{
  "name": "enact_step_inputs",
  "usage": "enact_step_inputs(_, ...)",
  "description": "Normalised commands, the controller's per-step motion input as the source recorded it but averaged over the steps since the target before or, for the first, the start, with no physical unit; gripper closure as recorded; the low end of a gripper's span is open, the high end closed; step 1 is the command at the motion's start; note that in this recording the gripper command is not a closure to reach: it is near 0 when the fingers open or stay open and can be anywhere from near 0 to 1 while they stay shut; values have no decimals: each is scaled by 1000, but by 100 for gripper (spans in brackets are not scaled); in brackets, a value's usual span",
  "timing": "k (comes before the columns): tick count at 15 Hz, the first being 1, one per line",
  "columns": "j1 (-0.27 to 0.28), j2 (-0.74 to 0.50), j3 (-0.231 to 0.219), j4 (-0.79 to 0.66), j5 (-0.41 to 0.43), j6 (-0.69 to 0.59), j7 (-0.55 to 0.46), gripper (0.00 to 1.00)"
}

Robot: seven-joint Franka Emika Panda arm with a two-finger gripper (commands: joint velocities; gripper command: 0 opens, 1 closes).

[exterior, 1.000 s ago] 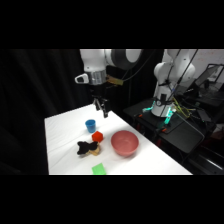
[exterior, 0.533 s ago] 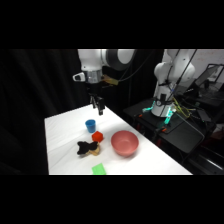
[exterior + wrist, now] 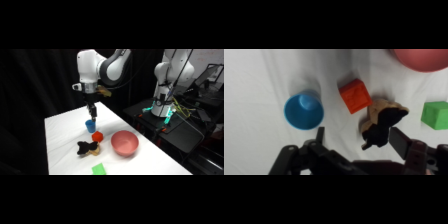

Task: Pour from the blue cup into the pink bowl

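- Since the earlier frames, we see the tool (image 3: 91, 116) has dropped closer over the small bright blue cylindrical cup (image 3: 90, 125).
- Our tool's fingers (image 3: 319, 136) are spread, pinching nothing.
- We find the cup upright on the white desk (image 3: 62, 140), the wide round pink bowl (image 3: 124, 143) well apart.

The cube (image 3: 97, 136) sits between the cup (image 3: 90, 125) and the bowl (image 3: 124, 143).

Cup (image 3: 303, 111): bright blue, plain, same blue inside. Bowl (image 3: 124, 143): pink-red, unpatterned. Small block (image 3: 355, 95): orange-red. Toy figure (image 3: 381, 120): black and tan patches. Flat block (image 3: 436, 114): green. Table (image 3: 65, 145): white. Arm (image 3: 92, 66): white with grey joints; gripper (image 3: 358, 140) black.
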Motion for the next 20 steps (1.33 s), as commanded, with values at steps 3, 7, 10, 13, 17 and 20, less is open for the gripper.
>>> enact_step_inputs(3, -68, 191, 38, 38, 135, 257, -31, 0)
enact_step_inputs(7, -54, 142, 23, 62, 70, 227, 19, 0)
enact_step_inputs(10, -81, 185, 43, 115, 111, 215, -7, 0)
enact_step_inputs(13, -145, 263, 62, 237, 153, 123, -62, 0)
enact_step_inputs(17, -157, 230, 81, 236, 175, 95, -67, 0)
enact_step_inputs(20, -95, 120, 86, 156, 135, 38, -46, 100)
